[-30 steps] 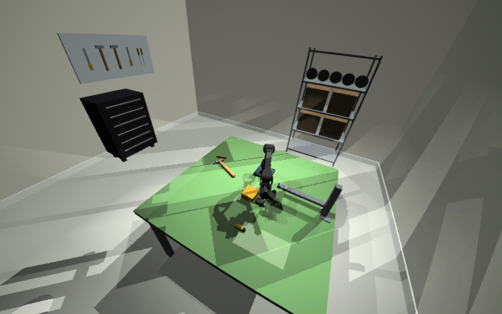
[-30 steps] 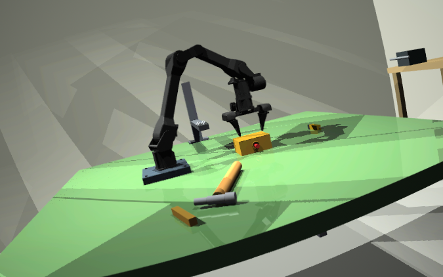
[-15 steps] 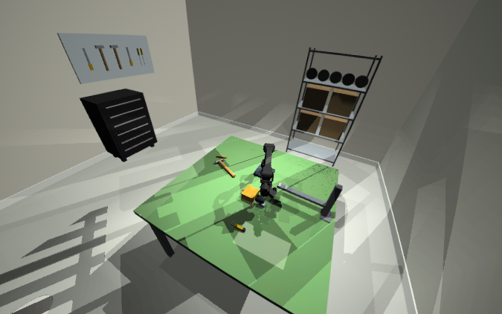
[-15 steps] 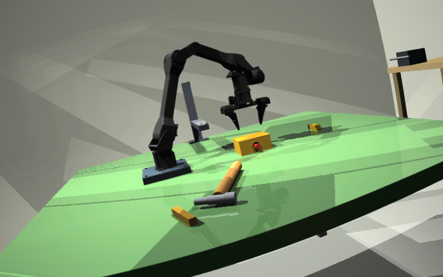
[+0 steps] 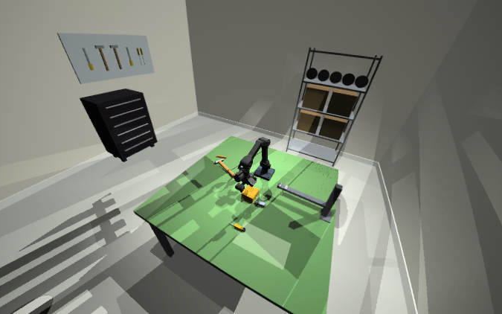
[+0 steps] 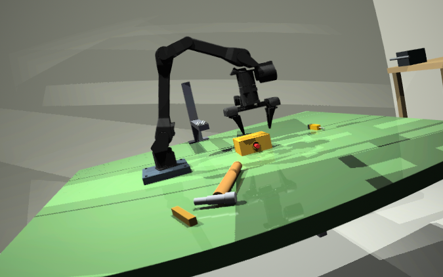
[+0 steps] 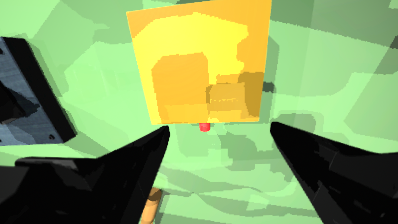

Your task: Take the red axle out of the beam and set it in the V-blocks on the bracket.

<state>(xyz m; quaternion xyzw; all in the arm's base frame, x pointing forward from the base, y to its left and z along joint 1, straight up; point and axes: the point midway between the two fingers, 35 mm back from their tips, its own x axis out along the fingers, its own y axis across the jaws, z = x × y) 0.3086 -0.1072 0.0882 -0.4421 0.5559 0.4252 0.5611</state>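
I judged that I was at the extraction step: the red axle (image 6: pixel 256 146) (image 7: pixel 204 127) was still in the yellow beam (image 5: pixel 250 193) (image 6: pixel 253 144) (image 7: pixel 200 65), with only a short red end showing at one face. The beam sat on the green desk (image 5: pixel 190 195) (image 6: pixel 119 203) (image 7: pixel 100 65), and the V-blocks (image 5: pixel 282 186) (image 6: pixel 200 123) on the gray bracket (image 5: pixel 303 195) (image 6: pixel 189 101) carried no axle that I could see.

My next move, as I read it, called for lowering the fingers (image 6: pixel 256 131) to the axle's height, centering them on that red end, closing, and drawing it straight out along its bore. So short a stub could slip from the grip, and a crooked pull might drag the beam along.

The arm (image 5: pixel 255 152) (image 6: pixel 212 46) reached out from its base in a high bend, its wrist pointing down and slightly tilted above the beam's red-ended side. The fingers stood wide apart with nothing between them. In the wrist view their tips flanked the red end, which lay nearer the left-hand tip in the picture.
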